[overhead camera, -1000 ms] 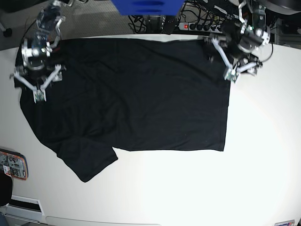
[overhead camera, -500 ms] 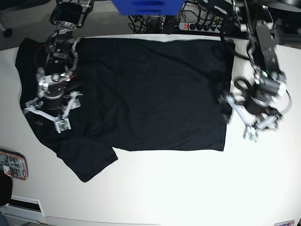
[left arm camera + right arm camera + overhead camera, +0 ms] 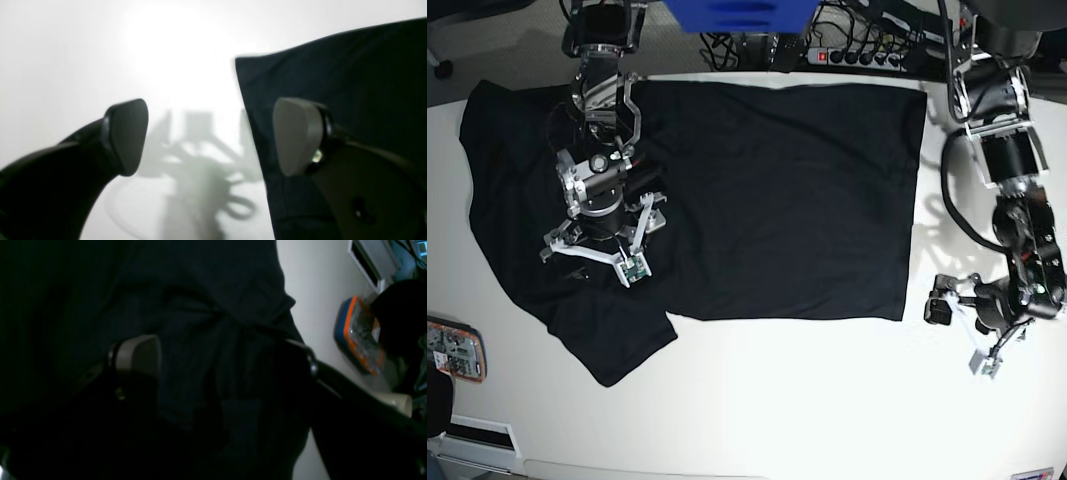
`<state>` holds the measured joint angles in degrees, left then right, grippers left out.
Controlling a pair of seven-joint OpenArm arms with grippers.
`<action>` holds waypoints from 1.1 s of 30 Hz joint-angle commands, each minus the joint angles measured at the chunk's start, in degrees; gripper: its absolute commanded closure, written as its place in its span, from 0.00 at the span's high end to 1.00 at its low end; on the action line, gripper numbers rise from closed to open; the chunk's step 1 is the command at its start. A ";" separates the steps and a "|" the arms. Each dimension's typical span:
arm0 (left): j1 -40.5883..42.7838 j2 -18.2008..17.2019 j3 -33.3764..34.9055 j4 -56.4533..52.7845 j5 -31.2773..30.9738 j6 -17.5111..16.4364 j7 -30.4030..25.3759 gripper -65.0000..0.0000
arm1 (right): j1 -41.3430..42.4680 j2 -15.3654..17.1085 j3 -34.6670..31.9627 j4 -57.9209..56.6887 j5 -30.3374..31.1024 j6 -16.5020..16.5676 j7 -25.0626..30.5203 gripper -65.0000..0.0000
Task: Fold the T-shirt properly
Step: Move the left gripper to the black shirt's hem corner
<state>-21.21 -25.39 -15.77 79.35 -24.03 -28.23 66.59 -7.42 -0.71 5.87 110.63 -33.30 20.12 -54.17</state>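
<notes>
T-shirt (image 3: 757,190) flat on white table (image 3: 827,400); both end effectors (image 3: 962,335) (image 3: 592,262) released; power strip (image 3: 852,57) behind.

Both arms shifted toward the near edge

The left gripper (image 3: 961,338) has been carried off the T-shirt (image 3: 767,190) onto bare table (image 3: 827,400) beside its hem corner; the right gripper (image 3: 592,262) has been moved inward over the cloth.
</notes>
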 commanded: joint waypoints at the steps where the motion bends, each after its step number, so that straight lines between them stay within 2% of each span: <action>1: -2.48 -1.73 -0.19 -1.59 -2.83 -0.39 -2.81 0.88 | 0.96 0.05 -0.81 1.24 -0.33 -0.47 1.21 0.77; 6: -4.94 -3.05 0.25 -12.85 -4.67 -0.65 -8.61 0.88 | 0.96 0.05 -2.04 1.24 -2.09 -0.47 1.21 0.77; 10: -5.82 -2.79 6.67 -21.81 -5.11 -0.65 -12.92 0.88 | 0.96 0.05 -2.04 1.24 -2.09 -0.47 1.21 0.77; 13: -3.89 -0.06 10.28 -23.31 -5.02 -0.56 -16.87 0.88 | 0.96 -0.04 -2.04 1.24 -2.09 -0.47 1.21 0.77; 17: -3.45 1.78 10.28 -28.49 -4.76 -0.30 -20.92 0.88 | -0.27 0.05 -1.78 1.24 -3.32 -0.47 1.38 0.77; 21: -4.68 1.52 10.19 -30.69 -4.76 -0.30 -21.09 0.88 | -0.36 0.05 -1.69 1.24 -5.16 -0.47 1.29 0.77; 25: -4.77 -0.77 10.19 -30.43 -5.11 -0.30 -20.83 0.88 | -0.36 0.05 -1.69 1.24 -5.51 -0.47 1.29 0.77; 29: -4.41 -1.47 10.19 -24.98 -4.94 -0.21 -20.39 0.88 | -0.36 0.05 -1.69 1.24 -5.51 -0.47 1.29 0.77; 33: -3.97 -2.88 10.10 -21.37 -5.11 -0.21 -17.05 0.88 | -0.36 0.05 -1.78 1.24 -5.51 -0.47 1.29 0.77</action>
<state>-23.40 -27.22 -5.37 56.99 -28.58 -28.51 50.19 -8.56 -0.78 4.05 110.69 -38.24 20.14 -53.76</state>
